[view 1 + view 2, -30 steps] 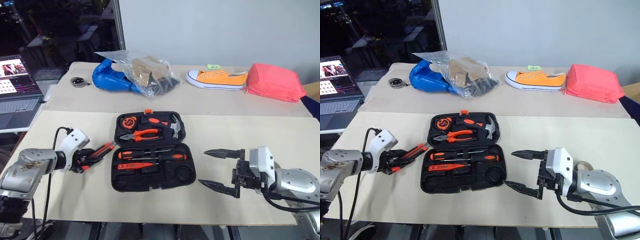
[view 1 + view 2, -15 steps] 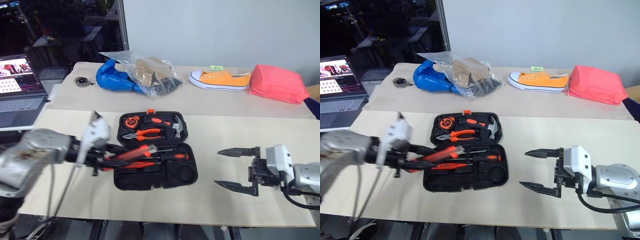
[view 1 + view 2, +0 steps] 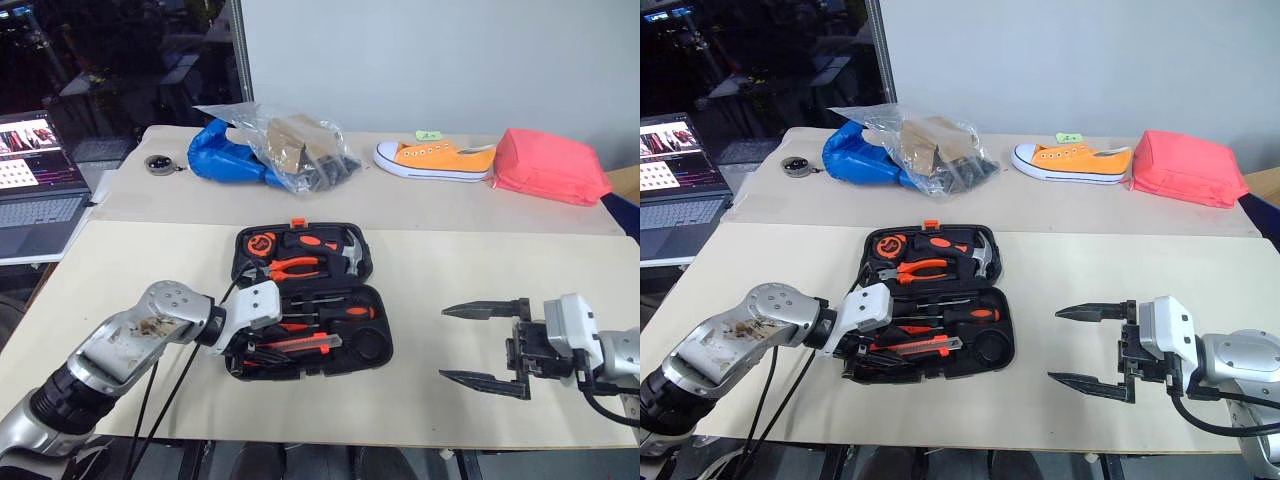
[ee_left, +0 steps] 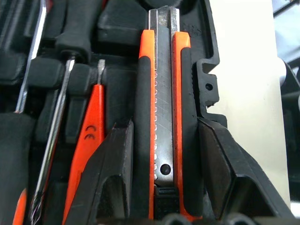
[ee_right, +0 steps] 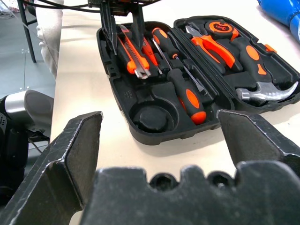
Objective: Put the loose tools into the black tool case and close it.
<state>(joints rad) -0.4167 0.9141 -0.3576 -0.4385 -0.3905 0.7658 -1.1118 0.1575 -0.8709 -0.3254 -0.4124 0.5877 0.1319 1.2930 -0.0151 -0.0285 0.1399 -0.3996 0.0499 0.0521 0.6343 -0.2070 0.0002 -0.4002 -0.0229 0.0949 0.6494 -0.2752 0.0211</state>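
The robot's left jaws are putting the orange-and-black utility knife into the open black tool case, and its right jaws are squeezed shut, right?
Almost. The left gripper does hold the orange-and-black utility knife in the open black plastic tool case. But the right gripper is wide open and empty, beside the case. The left eye view shows it.

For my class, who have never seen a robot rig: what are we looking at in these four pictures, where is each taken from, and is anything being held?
A two-armed robot stands at a table. Two pictures come from its head cameras; the other two from a camera on each wrist. On the table lies an open black tool case with tools in it. The left claw grips an orange-black utility knife over the case's front slots. The right claw hangs open with nothing in it, beside the case. Behind lie a plastic bag, an orange shoe and a pink pouch.
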